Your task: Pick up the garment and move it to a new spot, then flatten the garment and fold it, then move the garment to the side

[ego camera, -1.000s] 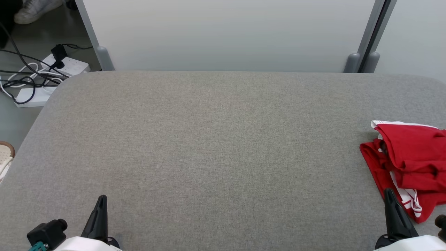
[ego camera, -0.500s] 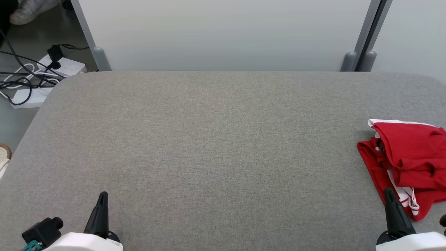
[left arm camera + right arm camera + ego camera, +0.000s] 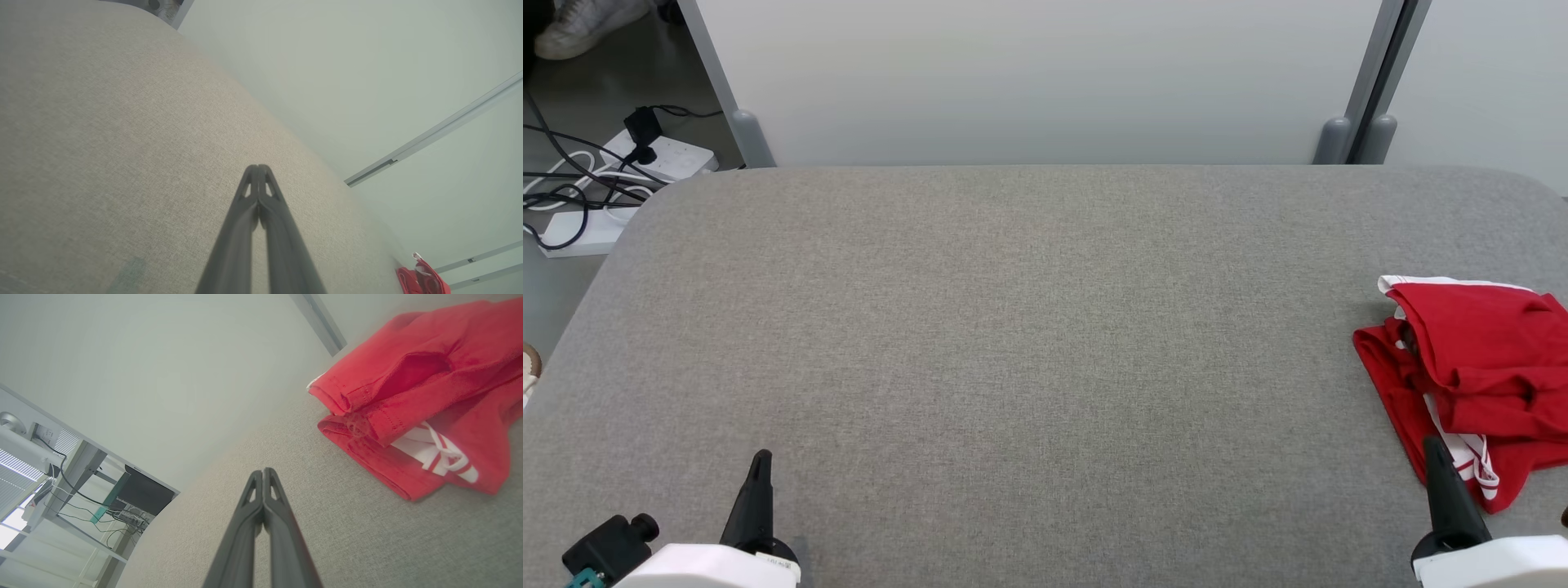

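Counter: a big grey cloth-covered counter (image 3: 1013, 343) with round corners. A pale, plain wall panel (image 3: 1045, 82) stands behind its far edge.

Garment: the red cloth garment with white stripes (image 3: 1478, 376) lies in a folded bundle at the counter's right edge, about halfway between the far edge and the near edge. Part of it runs out of the head view on the right.

Garment up close: in the right wrist view the red cloth (image 3: 412, 396) is folded over itself in layers. A white band with red stripes peeks out from between them.

Garment from far: in the left wrist view it is a small red bit (image 3: 421, 279) at the far end of the counter.

Left side: the left gripper (image 3: 760, 461) is by the counter's near edge, toward the left corner, well apart from the garment. Its jaws are pressed together with nothing between them (image 3: 258, 168).

Right side: the right gripper (image 3: 1431, 447) is by the near edge, toward the right corner, just beside the garment's near left part. Its jaws are together too and hold nothing (image 3: 263, 472). Some bare grey counter shows between their tip and the red cloth.

Floor: past the far left corner lie white power strips with black and white cables (image 3: 621, 175), and a white shoe (image 3: 584, 24) farther back.

Posts: two grey posts (image 3: 1347, 139) stand behind the far right corner.
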Robot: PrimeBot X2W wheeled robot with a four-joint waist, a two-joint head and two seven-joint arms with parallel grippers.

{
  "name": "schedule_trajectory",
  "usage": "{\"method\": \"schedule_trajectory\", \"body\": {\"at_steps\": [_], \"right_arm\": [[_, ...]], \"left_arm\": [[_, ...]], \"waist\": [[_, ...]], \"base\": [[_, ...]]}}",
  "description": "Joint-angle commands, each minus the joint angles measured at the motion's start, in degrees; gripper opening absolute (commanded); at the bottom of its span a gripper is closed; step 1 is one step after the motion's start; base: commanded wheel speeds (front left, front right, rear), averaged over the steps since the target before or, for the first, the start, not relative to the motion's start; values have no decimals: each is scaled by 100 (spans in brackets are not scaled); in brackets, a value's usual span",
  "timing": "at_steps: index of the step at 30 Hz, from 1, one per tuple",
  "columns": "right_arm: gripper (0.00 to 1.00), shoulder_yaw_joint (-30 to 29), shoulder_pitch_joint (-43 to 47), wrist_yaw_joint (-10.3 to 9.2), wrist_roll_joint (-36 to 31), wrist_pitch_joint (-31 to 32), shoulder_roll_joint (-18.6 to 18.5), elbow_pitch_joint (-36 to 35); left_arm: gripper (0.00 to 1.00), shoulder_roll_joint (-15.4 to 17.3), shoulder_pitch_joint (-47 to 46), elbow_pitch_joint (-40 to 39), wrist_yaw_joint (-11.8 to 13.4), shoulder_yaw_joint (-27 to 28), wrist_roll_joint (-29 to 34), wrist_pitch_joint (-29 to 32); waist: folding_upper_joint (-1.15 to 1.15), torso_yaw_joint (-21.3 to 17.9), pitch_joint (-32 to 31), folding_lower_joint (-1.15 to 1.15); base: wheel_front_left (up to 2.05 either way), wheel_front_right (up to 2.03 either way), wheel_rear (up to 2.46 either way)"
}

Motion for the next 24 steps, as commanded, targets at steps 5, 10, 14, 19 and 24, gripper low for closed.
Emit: {"method": "schedule_trajectory", "body": {"at_steps": [5, 10, 14, 19, 24], "right_arm": [[0, 7, -355, 1, 448, 91, -95, -76], [0, 1, -406, 1, 790, 149, -99, -22], [0, -4, -447, 1, 1062, 196, -102, 22], [0, -11, -498, 0, 1398, 255, -106, 75], [0, -18, -549, 0, 1737, 314, -109, 129]], "left_arm": [[0, 2, -379, -176, -78, 190, -389, 103], [0, -38, -404, -181, -104, 239, -672, 187], [0, -70, -424, -185, -125, 278, -897, 253], [0, -110, -449, -190, -151, 325, -1175, 334], [0, -150, -474, -195, -177, 373, -1456, 417]], "waist": [[0, -22, 6, 0], [0, -43, 11, 0], [0, -59, 15, 0], [0, -80, 20, 0], [0, -101, 25, -1]], "base": [[0, 0, 0], [0, 0, 0], [0, 0, 0], [0, 0, 0], [0, 0, 0]]}}
